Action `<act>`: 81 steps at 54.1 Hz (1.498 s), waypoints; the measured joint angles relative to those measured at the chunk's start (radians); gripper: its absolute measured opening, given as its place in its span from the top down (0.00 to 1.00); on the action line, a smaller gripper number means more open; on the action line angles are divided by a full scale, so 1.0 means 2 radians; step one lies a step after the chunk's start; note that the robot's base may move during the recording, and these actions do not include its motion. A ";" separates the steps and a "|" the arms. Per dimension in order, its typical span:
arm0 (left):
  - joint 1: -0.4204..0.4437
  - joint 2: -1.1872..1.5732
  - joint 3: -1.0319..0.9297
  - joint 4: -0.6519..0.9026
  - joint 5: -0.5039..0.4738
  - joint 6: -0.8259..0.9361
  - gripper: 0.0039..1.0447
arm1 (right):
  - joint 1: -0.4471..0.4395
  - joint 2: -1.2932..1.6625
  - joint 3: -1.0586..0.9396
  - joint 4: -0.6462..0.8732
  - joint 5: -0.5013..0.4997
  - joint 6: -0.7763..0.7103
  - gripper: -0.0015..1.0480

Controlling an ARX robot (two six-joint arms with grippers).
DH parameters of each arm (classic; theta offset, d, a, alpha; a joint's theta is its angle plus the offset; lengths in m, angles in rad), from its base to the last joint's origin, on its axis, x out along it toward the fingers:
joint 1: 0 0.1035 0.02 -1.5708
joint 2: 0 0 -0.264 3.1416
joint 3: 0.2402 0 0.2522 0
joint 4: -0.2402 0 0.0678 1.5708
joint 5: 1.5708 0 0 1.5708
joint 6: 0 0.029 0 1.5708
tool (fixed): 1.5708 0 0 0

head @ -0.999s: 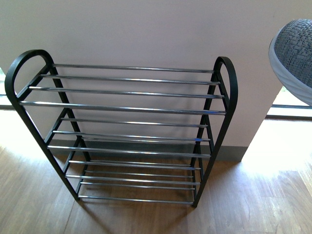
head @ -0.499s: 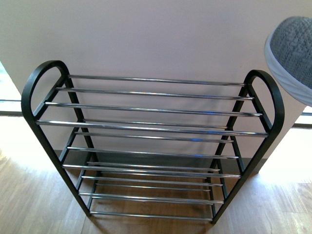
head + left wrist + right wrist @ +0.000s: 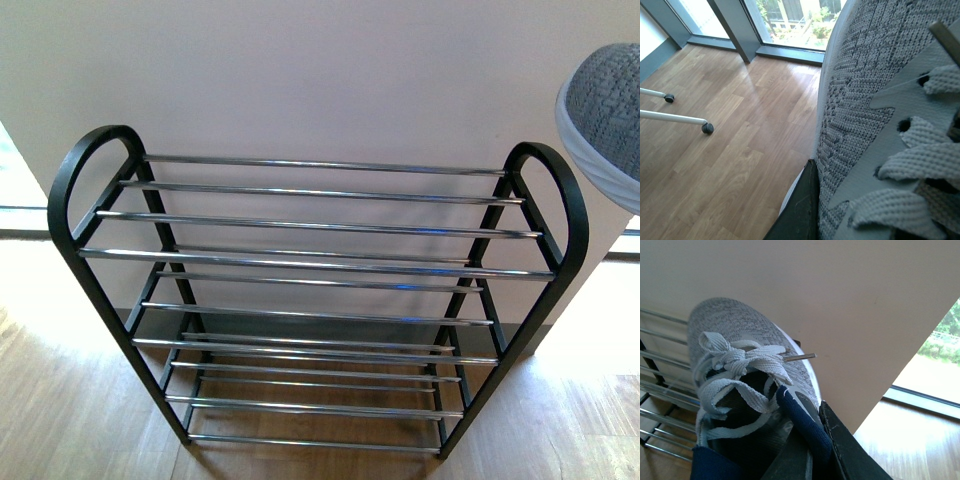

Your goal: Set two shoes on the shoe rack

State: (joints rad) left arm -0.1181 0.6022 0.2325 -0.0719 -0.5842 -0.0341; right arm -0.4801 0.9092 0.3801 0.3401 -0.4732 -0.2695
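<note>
The shoe rack (image 3: pixel 320 165) stands against the wall, black-framed with silver rod shelves, all of them bare. A grey knit sneaker (image 3: pixel 605 115) with a white sole hangs at the right edge of the front view, above the rack's right handle. In the right wrist view my right gripper (image 3: pixel 812 440) is shut on that sneaker's (image 3: pixel 735 330) dark blue collar, with rack rods (image 3: pixel 660 390) below its toe. In the left wrist view the other grey sneaker (image 3: pixel 865 90) fills the right half of the picture. My left gripper (image 3: pixel 840 210) is shut on it, and only one dark finger (image 3: pixel 801 210) shows.
A pale wall (image 3: pixel 320 70) backs the rack. Wooden floor (image 3: pixel 730 150) lies below the left sneaker. White legs on castors (image 3: pixel 707 128) stand on the floor near tall windows (image 3: pixel 790 15). A bright window (image 3: pixel 935 355) is beside the wall's corner.
The rack now sits larger and further right in the front view than two seconds ago. The sneaker at the right edge has stayed there, shifting only slightly.
</note>
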 joint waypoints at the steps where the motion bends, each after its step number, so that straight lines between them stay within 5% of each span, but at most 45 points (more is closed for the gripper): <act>1: 0.000 0.000 0.000 0.000 0.000 0.000 0.98 | 0.000 0.000 0.000 0.000 -0.001 0.000 0.99; 12: 0.000 0.000 0.000 0.000 0.000 0.000 0.98 | 0.000 0.000 0.000 0.000 -0.009 0.002 0.99; 20: 0.000 0.000 0.000 0.000 0.000 0.000 0.98 | -0.006 0.023 0.007 0.034 -0.135 0.052 0.99; 33: 0.000 0.000 0.000 0.000 0.000 0.000 0.98 | 0.062 0.079 0.101 -0.064 -0.122 0.085 0.99; 59: 0.000 0.000 0.000 0.000 0.000 0.000 0.98 | 0.210 0.198 0.303 -0.192 0.075 0.192 0.99; 81: 0.000 0.000 0.000 0.000 0.000 0.000 0.98 | 0.261 0.302 0.366 -0.271 0.234 0.365 0.99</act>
State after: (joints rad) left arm -0.1181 0.6022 0.2325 -0.0719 -0.5838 -0.0341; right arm 0.0410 1.5135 1.1114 -0.2012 -0.0055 0.4599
